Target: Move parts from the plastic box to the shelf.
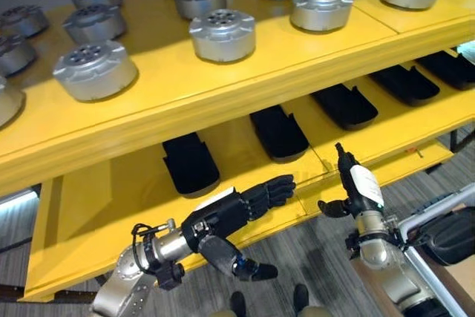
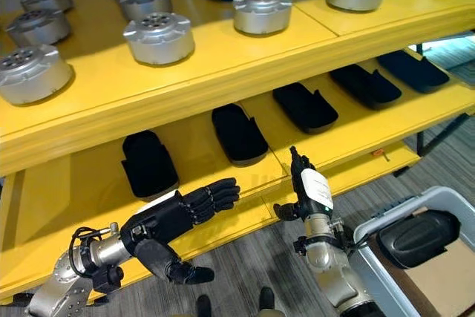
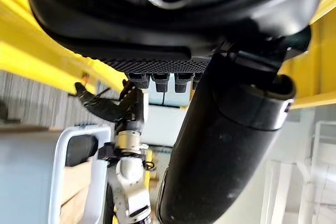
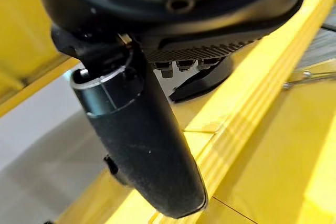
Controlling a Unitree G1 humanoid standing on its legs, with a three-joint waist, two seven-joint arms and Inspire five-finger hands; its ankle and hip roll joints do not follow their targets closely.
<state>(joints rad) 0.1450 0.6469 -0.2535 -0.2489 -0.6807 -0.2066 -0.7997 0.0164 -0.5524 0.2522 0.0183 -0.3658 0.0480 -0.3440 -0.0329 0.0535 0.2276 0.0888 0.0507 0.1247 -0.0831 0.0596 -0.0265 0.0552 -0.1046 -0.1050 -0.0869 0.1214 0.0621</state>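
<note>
Both hands, left (image 2: 167, 220) and right (image 2: 312, 191), hover empty, fingers straight, before the shelf (image 2: 223, 83); box (image 2: 445, 206) nearest the right.

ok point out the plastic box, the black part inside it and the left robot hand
plastic box (image 2: 371, 254), right eye view, on its pale rim
black part (image 2: 417, 237), right eye view, on its top face
left robot hand (image 2: 167, 220), right eye view, on its back

Silver-grey arms, dark robot hand (image 1: 223, 220) each.
</note>
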